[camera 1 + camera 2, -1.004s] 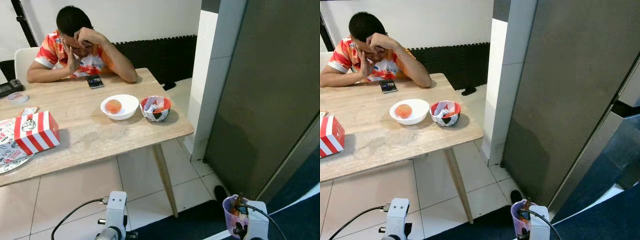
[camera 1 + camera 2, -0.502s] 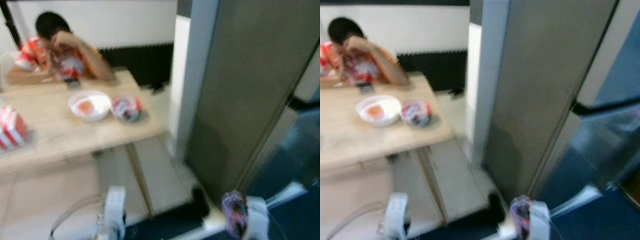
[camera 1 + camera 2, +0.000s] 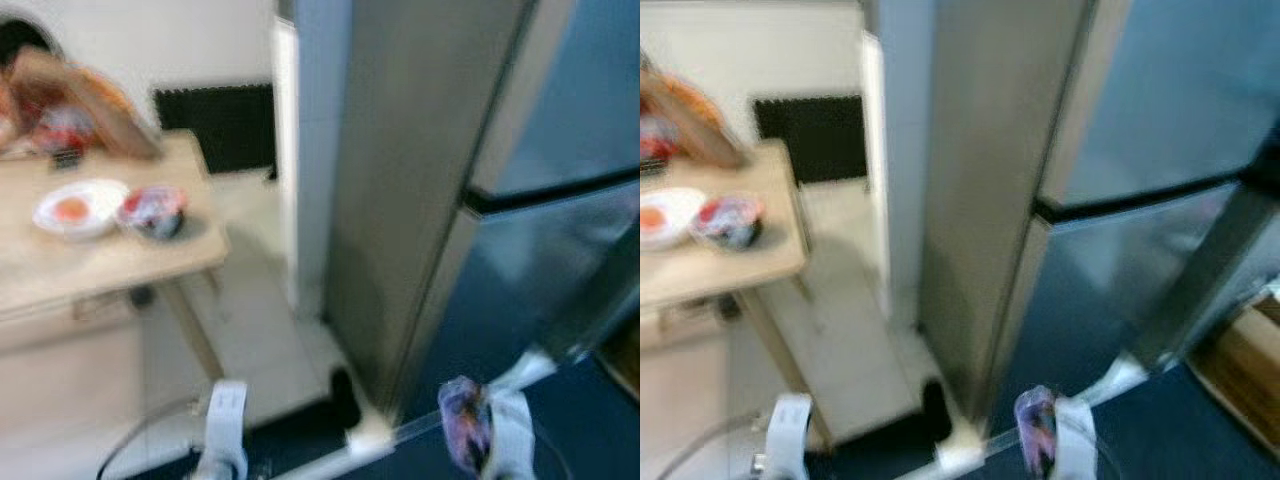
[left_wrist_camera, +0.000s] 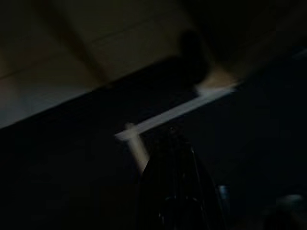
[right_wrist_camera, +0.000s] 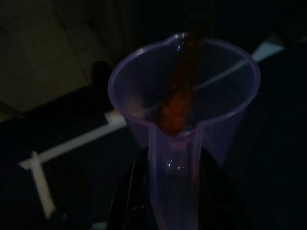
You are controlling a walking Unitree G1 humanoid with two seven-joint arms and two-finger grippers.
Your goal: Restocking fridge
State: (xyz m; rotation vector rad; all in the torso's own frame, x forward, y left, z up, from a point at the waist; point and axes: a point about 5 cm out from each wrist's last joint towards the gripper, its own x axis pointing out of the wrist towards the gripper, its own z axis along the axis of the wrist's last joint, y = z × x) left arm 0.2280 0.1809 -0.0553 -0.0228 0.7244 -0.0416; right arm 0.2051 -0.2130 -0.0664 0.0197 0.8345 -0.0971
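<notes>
The tall grey fridge [image 3: 420,200] stands straight ahead, both doors [image 3: 1160,110] closed, the picture blurred. Low at the right, my right gripper [image 5: 173,168] is shut on the handle of a translucent purple cup [image 5: 184,96] with something orange-red standing inside it. The same cup [image 3: 462,435] shows beside my right wrist, above the dark floor mat in front of the fridge. My left gripper [image 4: 175,143] hangs low over the mat with its fingers together and nothing in them.
A wooden table [image 3: 100,265] at the left carries a white bowl [image 3: 72,210] and a red patterned bowl [image 3: 153,210]; a person [image 3: 60,100] sits behind it. A white pillar [image 3: 300,150] stands between table and fridge. White tape [image 3: 400,430] crosses the mat. A cardboard box [image 3: 1240,360] sits at the far right.
The camera has swung to the right: table and person slid to the left edge and the fridge front came into view. The purple cup stays in my right gripper.
</notes>
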